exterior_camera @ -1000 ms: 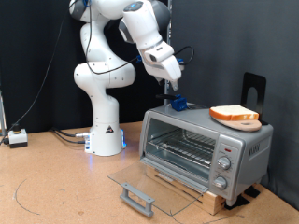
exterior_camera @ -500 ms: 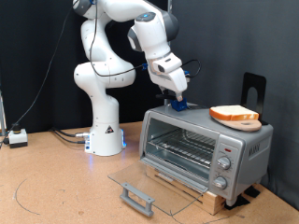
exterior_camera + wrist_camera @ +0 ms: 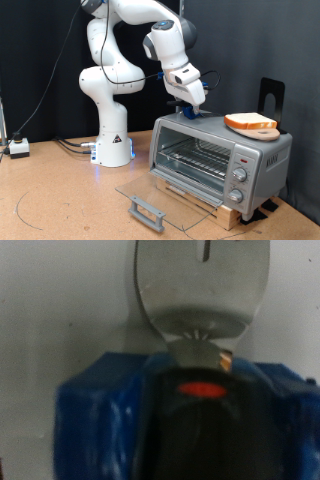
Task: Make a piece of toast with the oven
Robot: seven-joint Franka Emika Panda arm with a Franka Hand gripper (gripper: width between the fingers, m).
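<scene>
The oven (image 3: 215,160) is a silver-grey box on a wooden base at the exterior view's right. Its glass door (image 3: 155,195) lies dropped open and the wire rack inside is bare. The piece of toast (image 3: 250,121) lies on a round wooden plate (image 3: 262,131) on the oven's roof, towards the exterior view's right. My gripper (image 3: 197,102) hangs just above the roof's other end, right over a spatula in a blue holder (image 3: 190,113). That spatula in its holder fills the blurred wrist view at close range. The spatula's black handle shows between the fingers.
The arm's white base (image 3: 112,140) stands on the wooden table left of the oven, with cables beside it. A black stand (image 3: 271,95) rises behind the oven. The door's handle (image 3: 147,212) sticks out towards the table's front. A small white box (image 3: 18,146) sits at the far left.
The gripper has travelled towards the exterior view's right and slightly down, ending over the spatula in its blue holder on the oven's roof. The toast, plate and door have not moved.
</scene>
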